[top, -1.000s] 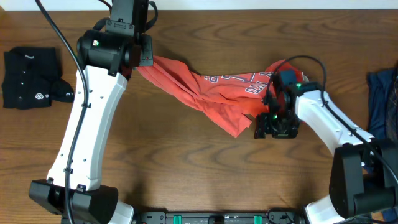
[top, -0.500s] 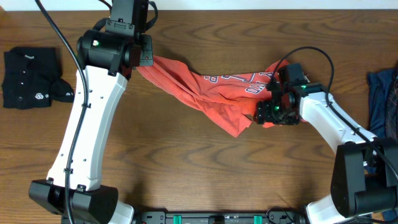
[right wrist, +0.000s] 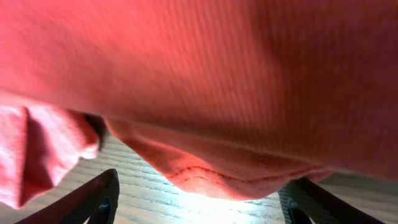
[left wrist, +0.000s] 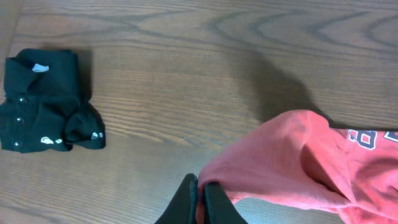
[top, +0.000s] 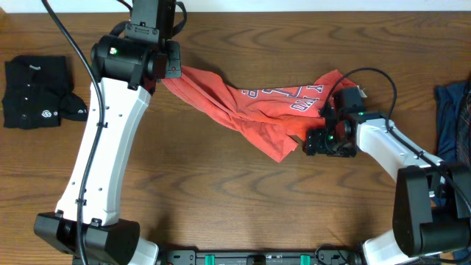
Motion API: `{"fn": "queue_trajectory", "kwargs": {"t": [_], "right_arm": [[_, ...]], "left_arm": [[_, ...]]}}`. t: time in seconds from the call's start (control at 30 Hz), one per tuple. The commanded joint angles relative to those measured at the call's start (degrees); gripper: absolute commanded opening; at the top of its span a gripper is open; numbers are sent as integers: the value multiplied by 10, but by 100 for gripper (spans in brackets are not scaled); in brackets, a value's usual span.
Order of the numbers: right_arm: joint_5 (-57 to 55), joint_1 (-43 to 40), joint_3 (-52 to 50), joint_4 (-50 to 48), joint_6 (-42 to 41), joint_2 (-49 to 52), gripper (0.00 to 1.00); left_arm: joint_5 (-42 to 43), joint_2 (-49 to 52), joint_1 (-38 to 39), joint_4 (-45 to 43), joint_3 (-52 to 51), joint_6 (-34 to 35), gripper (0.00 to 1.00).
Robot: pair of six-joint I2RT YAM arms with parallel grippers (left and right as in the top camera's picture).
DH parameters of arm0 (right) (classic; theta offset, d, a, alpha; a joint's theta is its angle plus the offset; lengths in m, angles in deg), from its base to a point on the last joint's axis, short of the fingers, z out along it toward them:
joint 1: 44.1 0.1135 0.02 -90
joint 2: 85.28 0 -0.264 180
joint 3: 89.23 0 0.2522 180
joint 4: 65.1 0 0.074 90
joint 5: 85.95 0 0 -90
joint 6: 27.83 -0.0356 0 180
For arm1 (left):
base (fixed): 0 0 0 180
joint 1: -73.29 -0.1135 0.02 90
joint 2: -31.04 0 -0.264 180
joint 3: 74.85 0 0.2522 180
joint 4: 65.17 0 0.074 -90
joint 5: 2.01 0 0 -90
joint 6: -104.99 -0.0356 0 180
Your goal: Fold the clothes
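T-shirt (top: pixel 257 110) pinched in left jaws, hem between spread right jaws.

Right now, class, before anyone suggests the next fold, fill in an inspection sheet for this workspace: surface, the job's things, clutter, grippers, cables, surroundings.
Surface: wooden table, brown grain, no spills seen.
Job's things: coral-red T-shirt bunched and stretched across the middle; black buttoned shirt in a compact bundle on the left arm's side; dark blue garment at the opposite edge, partly out of frame.
Clutter: nothing seen.
Grippers: left gripper, jaws shut on the T-shirt's edge; right gripper, jaws open, one either side of a T-shirt hem.
Cables: left black cable runs along the left arm; right black cable loops above the right arm.
Surroundings: pale strip beyond the table's far edge; nothing else seen.
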Motion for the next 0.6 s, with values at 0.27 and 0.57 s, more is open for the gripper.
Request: {"fn": "queue_trajectory", "kwargs": {"t": [0.27, 0.57], "right_arm": [[10, -3, -11, -91, -67, 4, 68], [14, -3, -11, -103, -87, 4, 1]], "left_arm": [[-14, -6, -2, -2, 7, -4, 6], [-14, -6, -2, -2, 7, -4, 6]]}}
